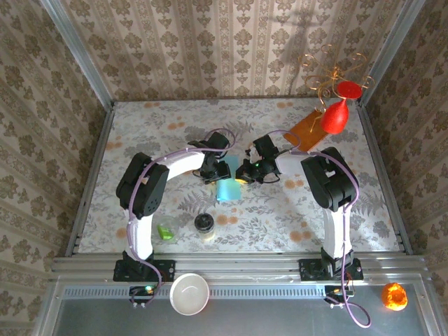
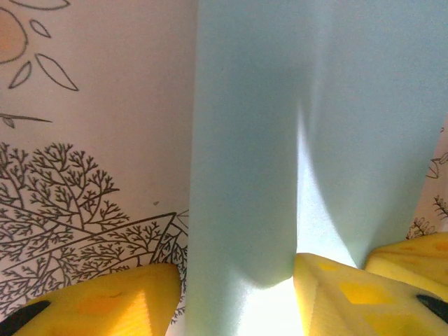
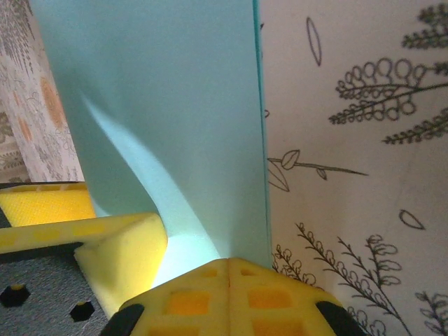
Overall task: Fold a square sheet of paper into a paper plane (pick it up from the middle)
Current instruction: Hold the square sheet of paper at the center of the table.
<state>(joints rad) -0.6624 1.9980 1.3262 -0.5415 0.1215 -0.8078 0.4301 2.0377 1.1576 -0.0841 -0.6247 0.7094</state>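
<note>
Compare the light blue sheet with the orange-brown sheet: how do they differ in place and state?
The light blue sheet sits at the middle of the table; the orange-brown sheet lies near the far right corner. The light blue sheet is bent and pinched by the right gripper; the orange-brown sheet lies flat and free. A red ornament overlaps the orange-brown sheet, not the light blue sheet. Both look thin and plain-coloured.

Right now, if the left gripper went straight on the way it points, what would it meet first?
The thin light blue square sheet of paper, standing between the yellow fingers of the left gripper. Behind it, probably the patterned table; depth is unclear.
</note>
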